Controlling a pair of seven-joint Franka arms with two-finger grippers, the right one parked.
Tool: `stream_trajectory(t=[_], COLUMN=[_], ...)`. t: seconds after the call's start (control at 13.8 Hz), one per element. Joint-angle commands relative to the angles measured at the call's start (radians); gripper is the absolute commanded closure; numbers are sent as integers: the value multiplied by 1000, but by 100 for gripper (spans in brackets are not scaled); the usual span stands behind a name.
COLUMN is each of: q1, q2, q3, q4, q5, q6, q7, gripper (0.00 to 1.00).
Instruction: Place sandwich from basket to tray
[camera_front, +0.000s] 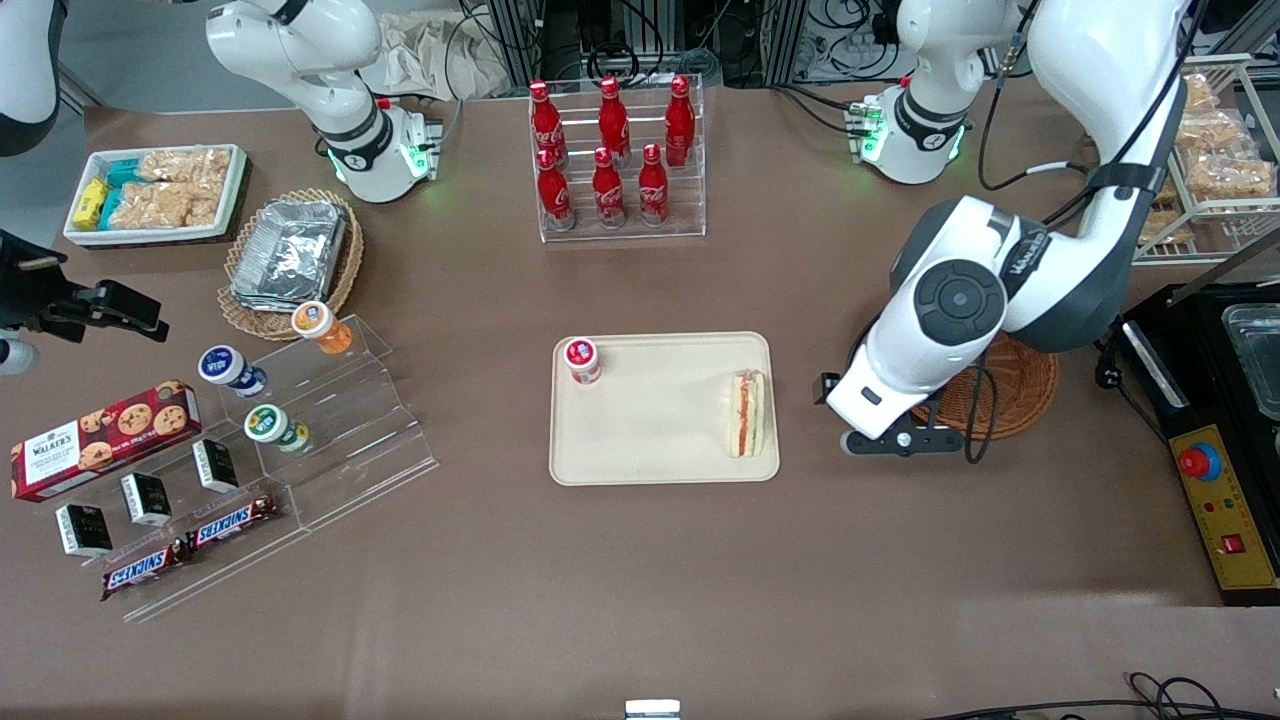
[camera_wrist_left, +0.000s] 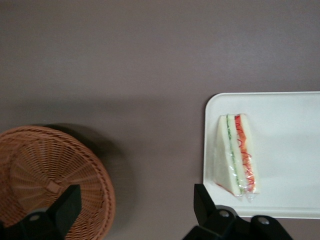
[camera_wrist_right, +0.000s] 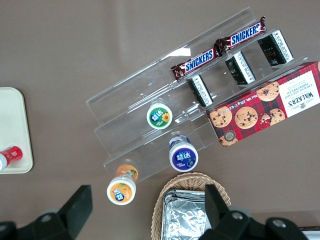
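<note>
The sandwich (camera_front: 747, 413) (camera_wrist_left: 236, 155), a white-bread wedge with red and green filling, lies on the cream tray (camera_front: 660, 440) (camera_wrist_left: 290, 195), close to the tray's edge toward the working arm's end. The reddish-brown wicker basket (camera_front: 1030, 390) (camera_wrist_left: 50, 170) sits on the table beside the tray and looks empty; the arm covers part of it in the front view. My gripper (camera_front: 885, 440) (camera_wrist_left: 135, 205) hangs open above the bare table between basket and tray, with nothing between its fingers (camera_wrist_left: 206, 202).
A small red-capped jar (camera_front: 582, 360) stands on the tray's corner. A rack of cola bottles (camera_front: 615, 160) is farther from the front camera. Toward the parked arm's end are an acrylic stand (camera_front: 330, 440), a tan foil-packet basket (camera_front: 290, 260) and a cookie box (camera_front: 105, 438).
</note>
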Motion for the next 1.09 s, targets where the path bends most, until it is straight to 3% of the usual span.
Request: stream_trajectory(t=[0.0, 0.29, 0.58, 0.73, 1.02], q1=[77, 68, -123, -200, -196], q2=[-84, -179, -278, -315, -361], q3=[-1, 133, 444, 569, 629], q4=[-17, -12, -12, -11, 21], q5=[-24, -108, -237, -260, -292], q6=[-56, -102, -127, -165, -229], q7=[122, 279, 434, 510, 557], gripper=[0, 0, 0, 0, 0])
